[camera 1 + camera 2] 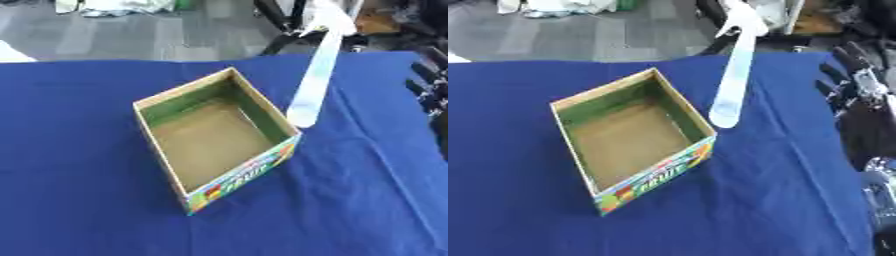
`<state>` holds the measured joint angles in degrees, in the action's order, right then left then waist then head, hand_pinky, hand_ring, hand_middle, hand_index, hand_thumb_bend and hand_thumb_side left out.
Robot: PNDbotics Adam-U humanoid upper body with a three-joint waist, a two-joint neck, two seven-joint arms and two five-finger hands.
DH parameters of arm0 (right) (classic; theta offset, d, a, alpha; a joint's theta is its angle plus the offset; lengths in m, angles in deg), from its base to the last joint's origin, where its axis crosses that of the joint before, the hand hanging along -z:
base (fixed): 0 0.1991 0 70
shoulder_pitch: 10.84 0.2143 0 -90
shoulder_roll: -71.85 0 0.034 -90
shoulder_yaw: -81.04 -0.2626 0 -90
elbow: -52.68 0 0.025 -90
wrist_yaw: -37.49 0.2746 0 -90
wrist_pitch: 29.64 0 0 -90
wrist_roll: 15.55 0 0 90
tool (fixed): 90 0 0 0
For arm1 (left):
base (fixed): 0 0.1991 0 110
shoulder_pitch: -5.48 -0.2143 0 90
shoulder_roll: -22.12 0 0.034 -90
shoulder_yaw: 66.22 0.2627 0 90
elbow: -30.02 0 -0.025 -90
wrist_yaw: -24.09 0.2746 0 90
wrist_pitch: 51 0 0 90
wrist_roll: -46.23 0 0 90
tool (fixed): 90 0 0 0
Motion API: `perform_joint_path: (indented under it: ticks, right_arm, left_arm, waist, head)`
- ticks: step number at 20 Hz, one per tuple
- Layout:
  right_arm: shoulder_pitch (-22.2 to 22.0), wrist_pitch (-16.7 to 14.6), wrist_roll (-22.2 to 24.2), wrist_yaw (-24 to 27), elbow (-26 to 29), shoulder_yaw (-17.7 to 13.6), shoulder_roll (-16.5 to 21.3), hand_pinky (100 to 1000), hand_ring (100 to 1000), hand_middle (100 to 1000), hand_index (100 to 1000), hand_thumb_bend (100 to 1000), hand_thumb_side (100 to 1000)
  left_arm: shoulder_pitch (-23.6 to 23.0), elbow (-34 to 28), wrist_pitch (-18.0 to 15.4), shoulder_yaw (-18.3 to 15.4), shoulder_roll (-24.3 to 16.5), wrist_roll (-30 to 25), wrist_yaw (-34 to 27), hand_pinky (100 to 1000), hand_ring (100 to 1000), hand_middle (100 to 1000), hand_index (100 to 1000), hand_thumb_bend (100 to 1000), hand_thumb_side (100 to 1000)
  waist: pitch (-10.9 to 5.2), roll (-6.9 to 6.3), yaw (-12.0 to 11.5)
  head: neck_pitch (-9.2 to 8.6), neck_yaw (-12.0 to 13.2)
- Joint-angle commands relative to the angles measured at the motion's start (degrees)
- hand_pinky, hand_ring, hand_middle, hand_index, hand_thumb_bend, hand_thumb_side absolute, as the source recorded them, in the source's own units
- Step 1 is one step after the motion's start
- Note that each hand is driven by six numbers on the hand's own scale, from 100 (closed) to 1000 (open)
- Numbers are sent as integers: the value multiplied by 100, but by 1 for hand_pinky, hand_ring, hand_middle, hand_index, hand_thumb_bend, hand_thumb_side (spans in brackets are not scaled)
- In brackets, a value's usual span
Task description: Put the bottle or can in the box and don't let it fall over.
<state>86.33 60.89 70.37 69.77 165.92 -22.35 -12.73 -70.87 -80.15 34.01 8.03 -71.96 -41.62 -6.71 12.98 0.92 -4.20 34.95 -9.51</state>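
Observation:
An open cardboard box with green inner walls, a brown floor and a colourful printed front stands askew in the middle of the blue table; nothing lies inside it. A long, slim, pale blue-white object slants down from the far edge. Its rounded lower end rests just outside the box's right wall, and its upper end meets something white beyond the table. I cannot make out what the object is. My right hand, black with silver joints, shows at the right edge with fingers spread, apart from the box. My left hand is out of sight.
The blue cloth covers the whole table. Grey floor, dark chair legs and clutter lie past the far edge. A silver part of my right arm shows at the lower right.

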Motion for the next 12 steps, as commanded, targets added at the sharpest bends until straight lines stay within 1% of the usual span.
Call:
perform_joint_path:
  ticks: [1, 6, 9, 12]
  right_arm:
    - [40, 30, 13, -59, 135, -31, 163, 998, 1000, 1000, 1000, 100, 570]
    - [57, 262, 12, -188, 135, 92, 201, 1000, 1000, 1000, 1000, 100, 591]
    - [106, 378, 12, -155, 135, 124, 233, 1000, 1000, 1000, 1000, 100, 599]
    - [124, 486, 45, -126, 135, 133, 388, 1000, 1000, 1000, 1000, 100, 577]
  left_arm:
    - [44, -92, -2, -16, -141, 7, -4, 927, 1000, 1000, 815, 375, 649]
    - [48, -101, -8, -41, -145, 32, -7, 927, 1000, 1000, 815, 379, 645]
    - [29, -102, 5, -43, -153, 45, -3, 927, 1000, 1000, 815, 379, 645]
    - [9, -102, 12, -45, -165, 50, 5, 926, 1000, 1000, 815, 378, 646]
  waist:
    - [-87, -3, -14]
    - [-102, 46, -142]
    - [-119, 75, -190]
    - [-146, 97, -202]
  head:
    - [-14, -13]
    - [-12, -18]
    - [-20, -40]
    - [9, -78]
